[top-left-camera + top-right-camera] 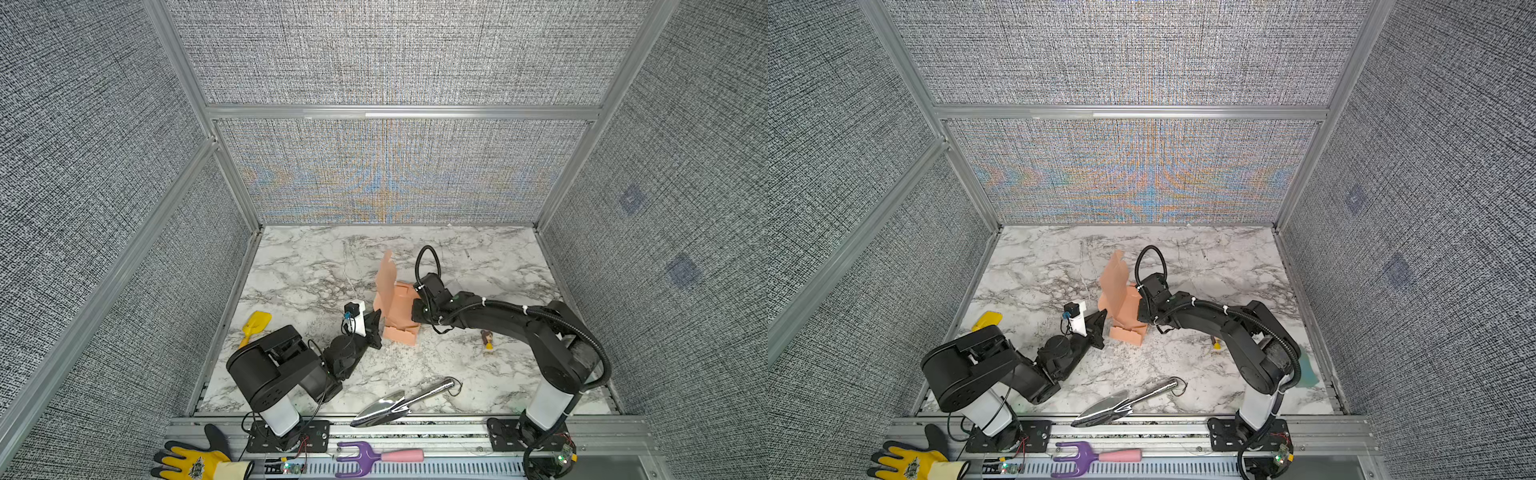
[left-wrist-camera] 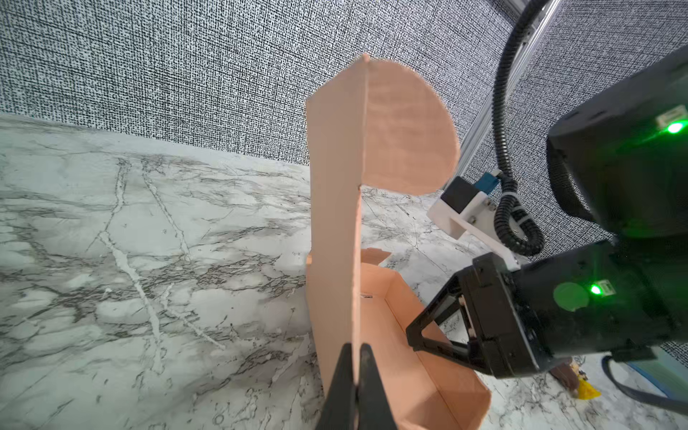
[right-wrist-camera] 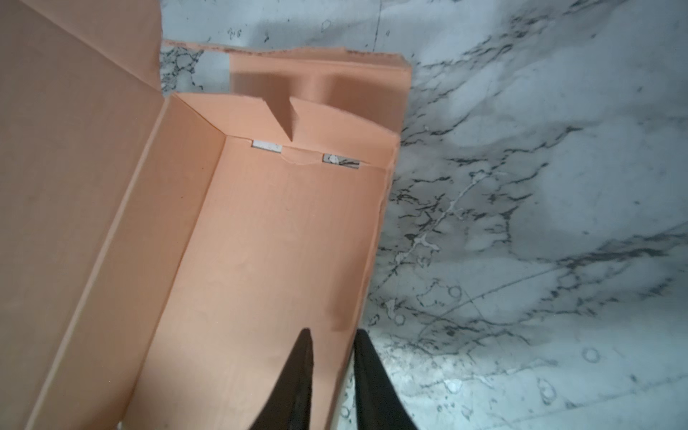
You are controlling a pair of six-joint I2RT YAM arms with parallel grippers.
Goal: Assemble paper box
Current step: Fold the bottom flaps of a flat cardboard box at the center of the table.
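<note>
A salmon-pink paper box (image 1: 390, 299) (image 1: 1121, 299) of smooth, matte cardboard stands half folded near the middle of the white, grey-veined marble bench (image 1: 457, 257). Its shallow rectangular tray lies on the stone, and a tall lid panel rises upright from the tray's left long side. In the left wrist view the paper box (image 2: 335, 223) carries a half-round flap at the panel's top. The black left gripper (image 1: 377, 316) (image 2: 355, 350) is clenched on the near edge of that panel. In the right wrist view the paper box (image 3: 260, 242) shows creased walls, two small slots in the floor by the end wall, and a stepped flap lying flat beyond it. The right gripper (image 3: 333, 335) (image 2: 420, 335) straddles the tray's right wall, one black finger inside and one outside; whether it pinches the wall cannot be told. A yellow plastic scoop (image 1: 255, 326) lies by the bench's left edge and a shiny chrome trowel (image 1: 399, 403) at its front edge. A small brown-and-yellow figure (image 1: 487, 338) lies right of the box. On the metal rail in front lie a purple fork with a pink handle (image 1: 374, 457) and a yellow-and-black glove (image 1: 195, 461), whose emblem is too small to read.
</note>
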